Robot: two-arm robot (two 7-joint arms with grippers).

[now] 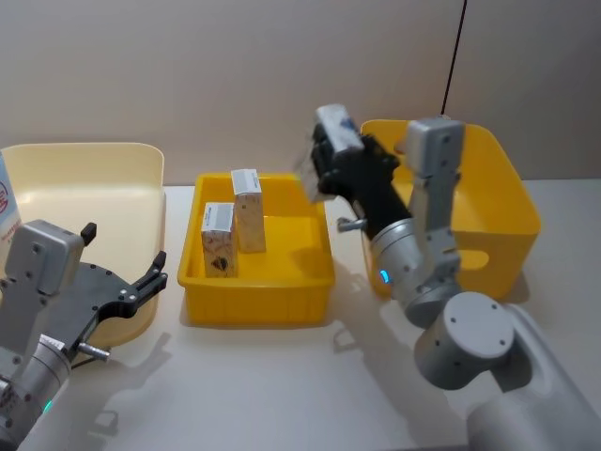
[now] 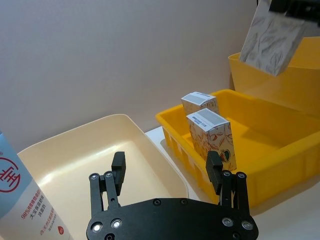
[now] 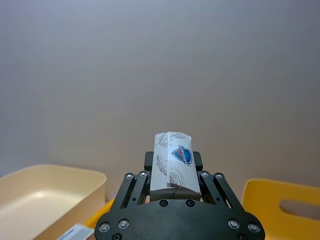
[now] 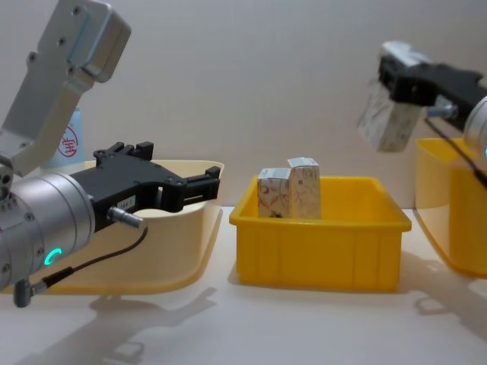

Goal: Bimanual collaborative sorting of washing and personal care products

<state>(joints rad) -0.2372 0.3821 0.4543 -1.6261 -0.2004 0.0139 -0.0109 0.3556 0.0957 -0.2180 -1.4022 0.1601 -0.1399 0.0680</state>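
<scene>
My right gripper [image 1: 327, 160] is shut on a white carton [image 1: 338, 126] with leaf print and a blue logo, held in the air between the middle yellow bin [image 1: 256, 285] and the right yellow bin [image 1: 512, 218]. The held carton [image 3: 174, 162] sits between the fingers; it also hangs high at the right as the carton [image 4: 386, 115]. Two cartons [image 1: 218, 240] [image 1: 249, 209] stand upright in the middle bin. My left gripper [image 1: 124, 248] is open and empty over the cream bin [image 1: 84, 169]. A white tube [image 2: 25, 200] with a red logo stands in that bin's left part.
The three bins stand in a row on the pale table: cream at the left, shallow yellow in the middle, deep yellow at the right. A plain wall is close behind them. Bare table [image 1: 282, 385] lies in front of the bins.
</scene>
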